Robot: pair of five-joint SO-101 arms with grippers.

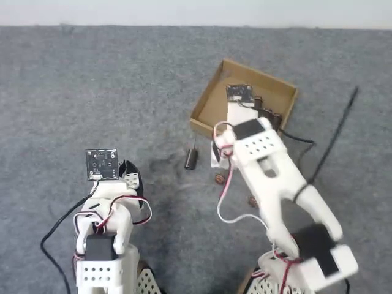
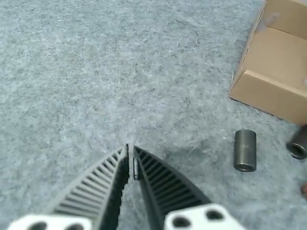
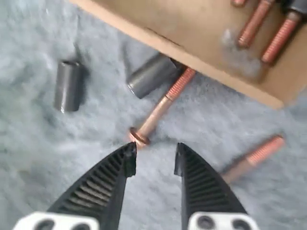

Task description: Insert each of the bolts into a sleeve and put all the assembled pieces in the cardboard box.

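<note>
High view, starting at the robot's left: the left arm [image 1: 105,208] sits folded low over the grey table [image 1: 73,79], well apart from every part. The left jaws are clenched on nothing; in the left wrist view their ribbed tips meet with barely a slit between them. Off to the right of those jaws and somewhat ahead, a dark sleeve [image 2: 245,150] lies on its side on the table, apart from the other pieces. Beyond it stands the cardboard box [image 2: 268,91], open at the top. A second sleeve [image 3: 151,75] lies tight against the box's outer wall. The right arm [image 1: 269,171] is extended toward that near wall. The right jaws are released, spread with a clear gap and holding nothing. Just ahead of their tips lies a copper bolt [image 3: 160,108], its head nearest the jaws and its threaded end up by the second sleeve and the box wall. Whether it enters that sleeve cannot be told. To the right of the right jaws a second bolt [image 3: 254,155] lies loose on the table. Inside the box, further threaded bolts [image 3: 254,23] lie on its floor.
</note>
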